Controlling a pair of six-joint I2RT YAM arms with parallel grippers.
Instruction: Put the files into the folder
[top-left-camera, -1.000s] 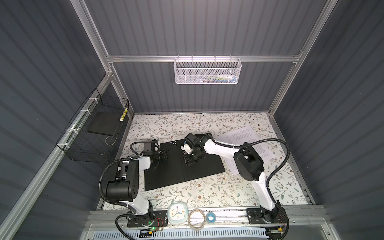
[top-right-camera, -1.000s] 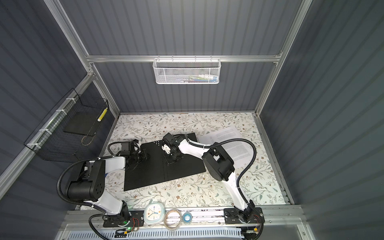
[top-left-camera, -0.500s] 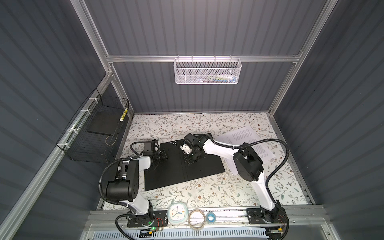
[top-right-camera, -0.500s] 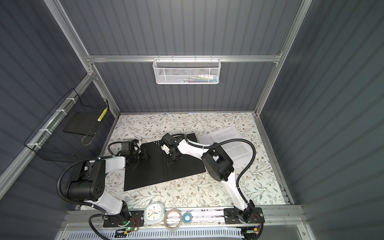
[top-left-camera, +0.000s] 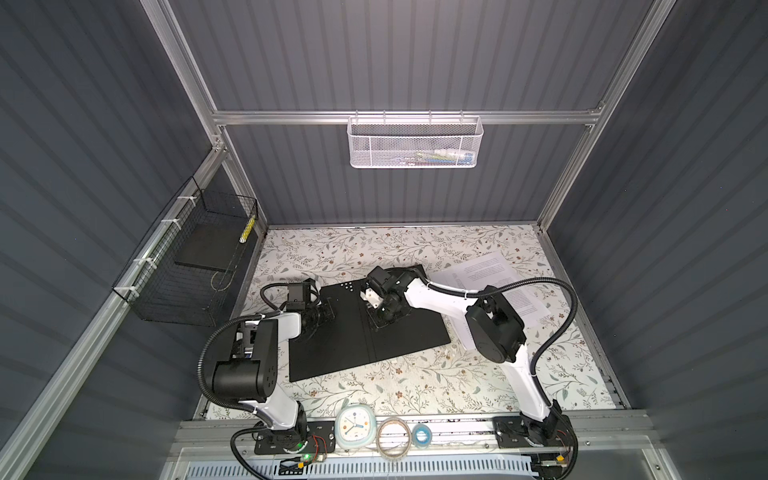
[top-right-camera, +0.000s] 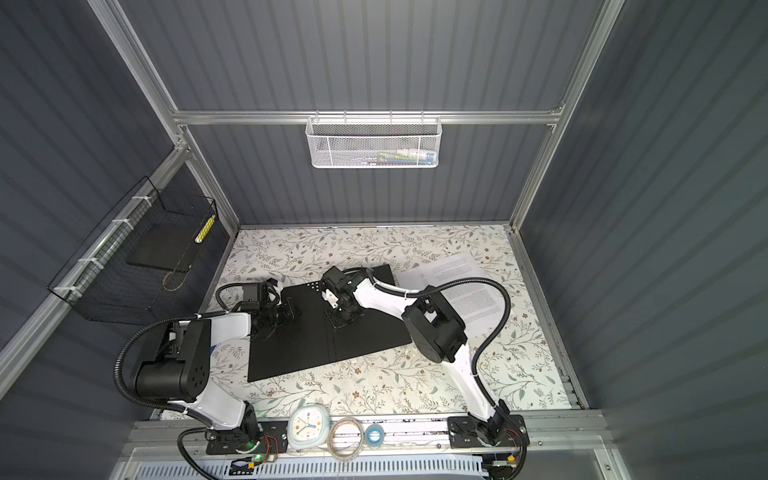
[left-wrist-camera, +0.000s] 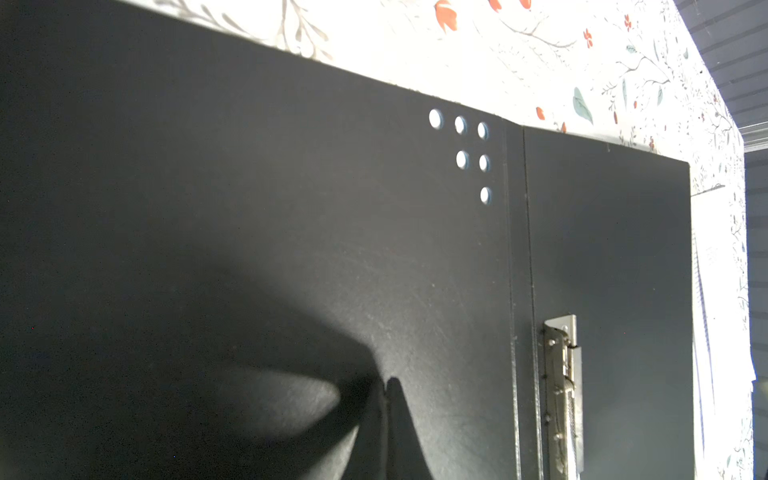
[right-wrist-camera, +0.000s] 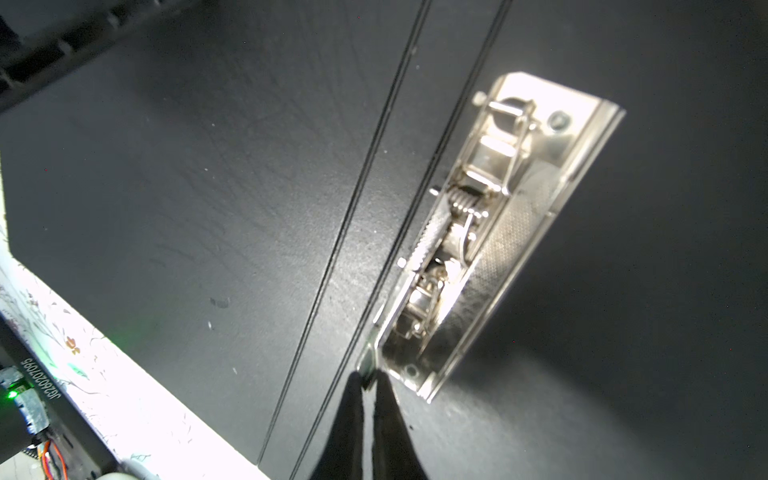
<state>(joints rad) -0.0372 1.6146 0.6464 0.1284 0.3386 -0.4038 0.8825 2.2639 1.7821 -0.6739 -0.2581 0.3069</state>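
We find the folder (top-left-camera: 399, 340) open and flat, black inside up, mid-frame on the table (top-left-camera: 415, 386). Its long axis rises from lower left to right, and its spine runs near vertical. The files (top-left-camera: 486, 268) lie to its right, long axis toward lower right. The left gripper (left-wrist-camera: 388, 388) rests on the left cover, jaws closed. The right gripper (right-wrist-camera: 368, 384) stands with narrow jaws at the metal clamp (right-wrist-camera: 490, 232) end.
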